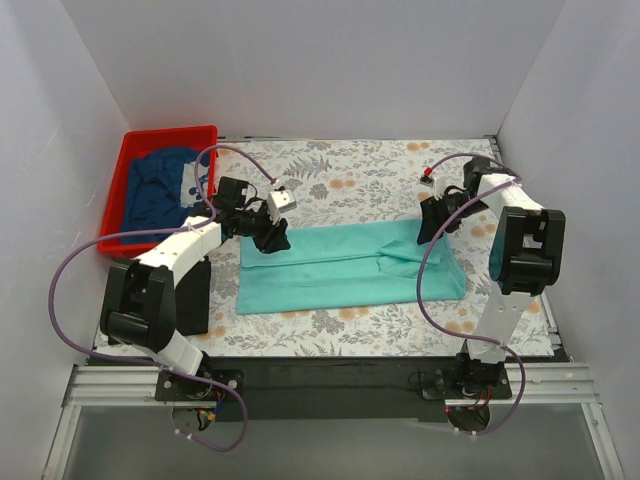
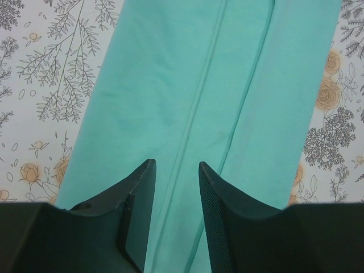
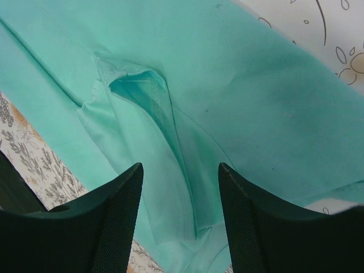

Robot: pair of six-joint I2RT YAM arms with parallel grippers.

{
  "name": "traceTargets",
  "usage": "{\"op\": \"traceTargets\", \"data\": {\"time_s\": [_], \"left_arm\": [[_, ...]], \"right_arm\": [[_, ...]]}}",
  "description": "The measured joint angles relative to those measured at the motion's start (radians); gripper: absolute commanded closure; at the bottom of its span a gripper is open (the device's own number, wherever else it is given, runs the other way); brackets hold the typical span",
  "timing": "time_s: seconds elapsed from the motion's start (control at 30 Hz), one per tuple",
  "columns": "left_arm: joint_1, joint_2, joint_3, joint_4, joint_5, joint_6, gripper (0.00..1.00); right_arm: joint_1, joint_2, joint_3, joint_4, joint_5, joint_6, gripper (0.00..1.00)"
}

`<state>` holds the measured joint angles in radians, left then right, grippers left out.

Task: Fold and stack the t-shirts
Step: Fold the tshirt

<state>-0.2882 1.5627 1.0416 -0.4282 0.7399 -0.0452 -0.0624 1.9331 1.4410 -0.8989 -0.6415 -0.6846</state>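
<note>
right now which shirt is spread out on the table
The teal t-shirt, lying flat on the floral cover; the navy one sits crumpled in the red bin.

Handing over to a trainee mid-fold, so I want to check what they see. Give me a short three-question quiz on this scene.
1. True or false: the teal t-shirt lies inside the red bin.
2. Where does the navy t-shirt lie? A) in the red bin B) on top of the teal t-shirt C) hanging from an arm
3. Fill in: the left gripper and the right gripper each hang over one end of the teal t-shirt, jaws ____.

Key: 1 false, it lies spread on the floral table cover; 2 A; 3 open.
</note>
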Motion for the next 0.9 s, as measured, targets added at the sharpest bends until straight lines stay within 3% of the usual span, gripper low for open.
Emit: {"op": "traceTargets", "data": {"time_s": [0.47, 0.57, 0.67, 0.9], "left_arm": [[0.0, 0.005, 0.0, 0.019, -0.026, -0.024, 0.65], [0.0, 0.005, -0.002, 0.02, -0.029, -0.024, 0.65], [0.0, 0.005, -0.003, 0.023, -0.034, -0.024, 0.65], [0.0, 0.003, -0.006, 0.026, -0.041, -0.023, 0.65]], "right_arm": [[0.009, 0.057, 0.003, -0.018, 0.005, 0.035, 0.39], [0.013, 0.057, 0.003, -0.02, 0.006, 0.033, 0.46], [0.017, 0.057, 0.003, -0.031, 0.006, 0.026, 0.66], [0.022, 0.047, -0.006, -0.092, 0.002, -0.013, 0.96]]}}
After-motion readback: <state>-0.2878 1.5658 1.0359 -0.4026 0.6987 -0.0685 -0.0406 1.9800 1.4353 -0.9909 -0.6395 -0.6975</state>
